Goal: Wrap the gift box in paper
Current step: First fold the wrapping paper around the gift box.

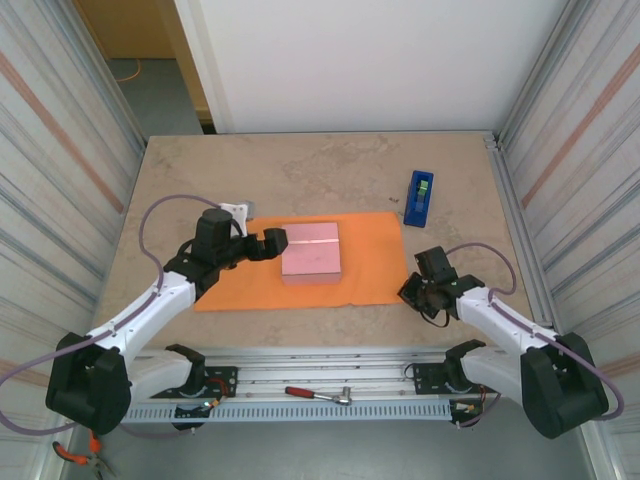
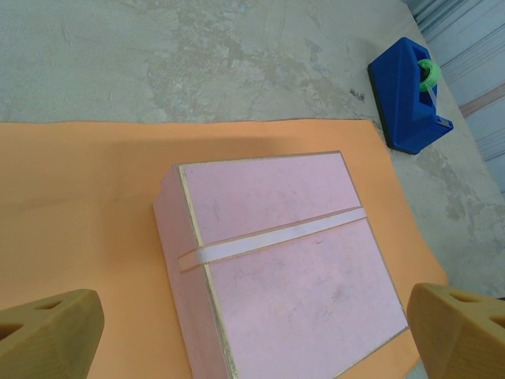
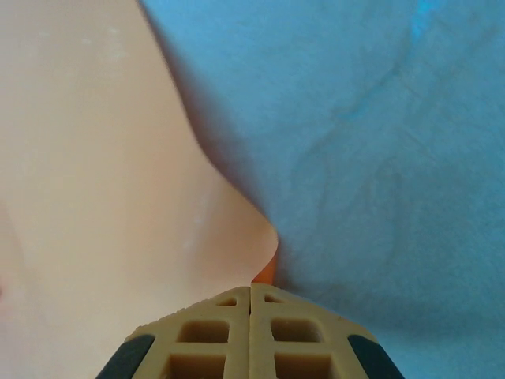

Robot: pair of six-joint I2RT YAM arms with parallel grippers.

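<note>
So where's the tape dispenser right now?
In the top view the blue tape dispenser sits right of centre, just beyond the far right corner of the orange paper.

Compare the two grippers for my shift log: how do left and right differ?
The left gripper stands wide open; the right gripper is shut. The left gripper holds nothing, poised at the low pink cardboard gift box; the right gripper pinches the right edge of the thin orange paper sheet. Both have tan fingers.
</note>
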